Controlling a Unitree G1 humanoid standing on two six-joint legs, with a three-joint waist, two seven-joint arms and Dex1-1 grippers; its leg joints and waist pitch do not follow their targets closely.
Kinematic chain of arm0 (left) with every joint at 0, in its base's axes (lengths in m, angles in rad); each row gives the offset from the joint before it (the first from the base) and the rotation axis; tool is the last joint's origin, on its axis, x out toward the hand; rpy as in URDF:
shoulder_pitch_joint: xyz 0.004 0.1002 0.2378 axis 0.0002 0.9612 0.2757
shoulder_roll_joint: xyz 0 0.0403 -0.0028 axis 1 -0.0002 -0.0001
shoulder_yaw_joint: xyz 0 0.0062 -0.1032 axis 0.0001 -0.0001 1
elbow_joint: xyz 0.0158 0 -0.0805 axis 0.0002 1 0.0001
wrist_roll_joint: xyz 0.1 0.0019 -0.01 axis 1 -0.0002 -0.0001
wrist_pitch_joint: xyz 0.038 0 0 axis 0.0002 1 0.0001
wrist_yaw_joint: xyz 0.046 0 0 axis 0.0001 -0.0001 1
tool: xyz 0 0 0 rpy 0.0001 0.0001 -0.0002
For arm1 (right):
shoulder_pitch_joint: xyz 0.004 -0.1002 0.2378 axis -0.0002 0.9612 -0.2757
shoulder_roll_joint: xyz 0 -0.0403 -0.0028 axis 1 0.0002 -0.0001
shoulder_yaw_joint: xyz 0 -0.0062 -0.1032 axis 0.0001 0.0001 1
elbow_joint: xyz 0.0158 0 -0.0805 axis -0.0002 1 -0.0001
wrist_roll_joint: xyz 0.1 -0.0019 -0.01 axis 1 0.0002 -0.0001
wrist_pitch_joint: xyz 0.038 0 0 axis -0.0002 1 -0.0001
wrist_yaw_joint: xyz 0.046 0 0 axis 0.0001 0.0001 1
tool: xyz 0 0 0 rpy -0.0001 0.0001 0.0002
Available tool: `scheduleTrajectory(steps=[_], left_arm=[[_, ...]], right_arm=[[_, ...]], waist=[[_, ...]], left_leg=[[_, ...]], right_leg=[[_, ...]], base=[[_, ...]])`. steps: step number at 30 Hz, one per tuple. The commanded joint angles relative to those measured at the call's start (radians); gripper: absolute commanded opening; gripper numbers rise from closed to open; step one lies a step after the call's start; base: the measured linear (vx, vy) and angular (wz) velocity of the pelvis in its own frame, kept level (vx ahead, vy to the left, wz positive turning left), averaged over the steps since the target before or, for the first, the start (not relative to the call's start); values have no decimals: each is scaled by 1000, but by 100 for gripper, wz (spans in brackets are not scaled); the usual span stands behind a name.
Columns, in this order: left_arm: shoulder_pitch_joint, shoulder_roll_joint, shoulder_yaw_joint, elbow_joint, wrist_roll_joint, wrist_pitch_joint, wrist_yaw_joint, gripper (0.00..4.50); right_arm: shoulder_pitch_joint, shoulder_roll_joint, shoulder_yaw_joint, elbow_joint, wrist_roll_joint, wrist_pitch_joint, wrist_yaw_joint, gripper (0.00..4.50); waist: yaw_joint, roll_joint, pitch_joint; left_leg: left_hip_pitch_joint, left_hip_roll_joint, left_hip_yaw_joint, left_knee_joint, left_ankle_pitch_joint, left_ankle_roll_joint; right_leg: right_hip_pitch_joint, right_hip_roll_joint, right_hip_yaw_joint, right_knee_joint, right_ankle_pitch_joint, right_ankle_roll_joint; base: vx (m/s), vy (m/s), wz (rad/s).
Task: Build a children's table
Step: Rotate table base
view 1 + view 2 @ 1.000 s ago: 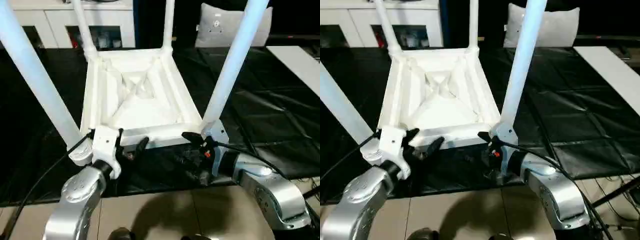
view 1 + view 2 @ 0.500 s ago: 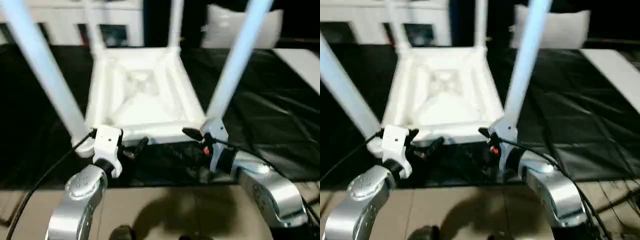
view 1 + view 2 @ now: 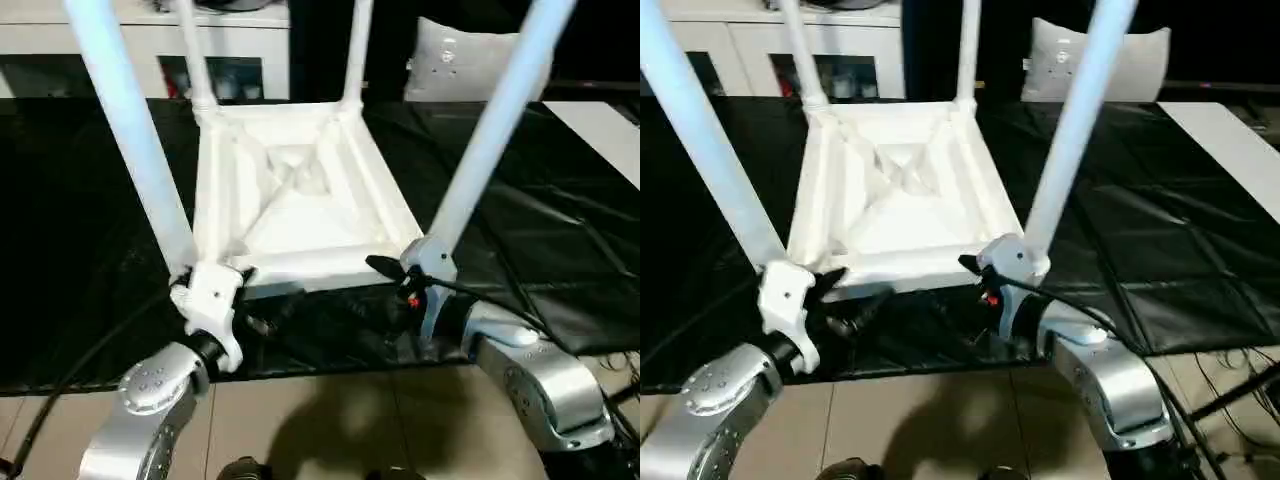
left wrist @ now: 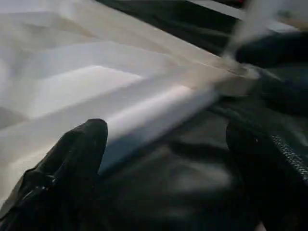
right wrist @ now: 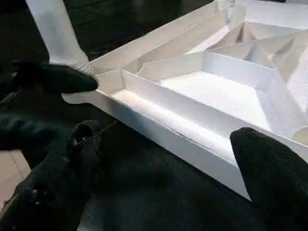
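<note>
1. The left gripper [image 3: 262, 312] has its fingers [image 4: 72, 159] spread wide with nothing between them; they sit just at the near edge of the children's table [image 3: 290, 190], beside its near-left corner socket. In the left wrist view one finger overlaps the table's near rim, but whether it touches cannot be made out — that picture is smeared.
2. The right gripper [image 3: 385, 285] also stands wide open and holds nothing, close to the near-right corner of the children's table. In the right wrist view its fingers [image 5: 72, 159] straddle the near rim without clear contact; the fingertips are all in view.
3. The children's table lies upside down on a black sheet [image 3: 560, 240], ribbed underside up, with four legs [image 3: 490, 130] rising from its corners — their upper ends run out of the top of the head views.
4. Behind the children's table stands a white cabinet [image 3: 150, 50], partly hidden by the legs, and a pale cushion [image 3: 450, 55] to its right.
5. Nearer than the children's table, past the black sheet's edge, is beige tiled floor [image 3: 330, 420].
</note>
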Motion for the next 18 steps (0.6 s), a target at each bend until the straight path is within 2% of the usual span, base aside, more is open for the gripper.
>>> scheduleTrajectory(steps=[1, 5, 6, 7, 9, 11, 13, 14, 16, 17, 18], left_arm=[[12, 42, -2, -47, -37, 30, -70, 439], [40, 98, 23, -88, -101, 67, -132, 439], [57, 135, 45, -106, -127, 77, -169, 439], [57, 135, 45, -106, -127, 77, -169, 439], [71, 162, 78, -105, -146, 73, -190, 439], [75, 187, 122, -93, -162, 63, -205, 439], [74, 198, 142, -88, -172, 62, -212, 439], [72, 203, 149, -87, -178, 64, -215, 439], [76, 229, 182, -96, -211, 83, -233, 439], [82, 246, 200, -100, -224, 91, -244, 439], [85, 253, 207, -101, -229, 93, -248, 439]], right_arm=[[-20, 0, -10, 15, -10, -13, -4, 450], [-36, 2, -16, 41, -20, -30, -19, 450], [-49, 4, -31, 60, -21, -40, -31, 450], [-49, 4, -31, 60, -21, -40, -31, 450], [-71, 4, -55, 97, -30, -66, -49, 450], [-119, 10, -95, 170, -39, -103, -83, 450], [-146, 15, -117, 208, -40, -118, -101, 450], [-158, 18, -127, 226, -41, -125, -112, 450], [-205, 15, -168, 309, -65, -149, -185, 450], [-228, 6, -192, 357, -85, -170, -232, 450], [-237, 2, -202, 377, -93, -178, -252, 450]], waist=[[-4, 2, -40], [-4, -2, -40], [-5, -8, -40], [-2, -1, -42], [-1, -3, -42], [-3, -1, -42], [-6, -2, -39], [-4, -1, -40], [-5, 0, -39], [-8, -8, -39], [-6, -4, -38]], left_leg=[[30, 54, -26, -116, -566, -82], [31, 53, -18, -115, -525, -70], [29, 53, -16, -115, -514, -67], [30, 53, -13, -116, -500, -66], [30, 55, -9, -118, -486, -63], [36, 54, -6, -116, -504, -71], [34, 53, -7, -119, -527, -78], [42, 54, -5, -118, -542, -81], [46, 51, -5, -117, -563, -88], [44, 52, -5, -119, -574, -91], [46, 51, -6, -119, -587, -95]], right_leg=[[1, -54, 38, -95, -520, -51], [-4, -53, 39, -99, -548, -58], [-2, -52, 39, -99, -546, -57], [-4, -50, 40, -97, -540, -58], [-5, -46, 41, -96, -525, -59], [-13, -43, 40, -93, -525, -71], [-9, -40, 38, -94, -540, -64], [-16, -39, 39, -96, -542, -60], [-20, -38, 38, -97, -548, -63], [-18, -36, 35, -97, -555, -61], [-19, -35, 33, -96, -564, -58]], base=[[0, 0, 0], [0, 0, 0], [0, 0, 0], [0, 0, 0], [0, 0, 0], [0, 0, 0], [0, 0, 0], [0, 0, 0], [0, 0, 0], [0, 0, 0], [0, 0, 0]])
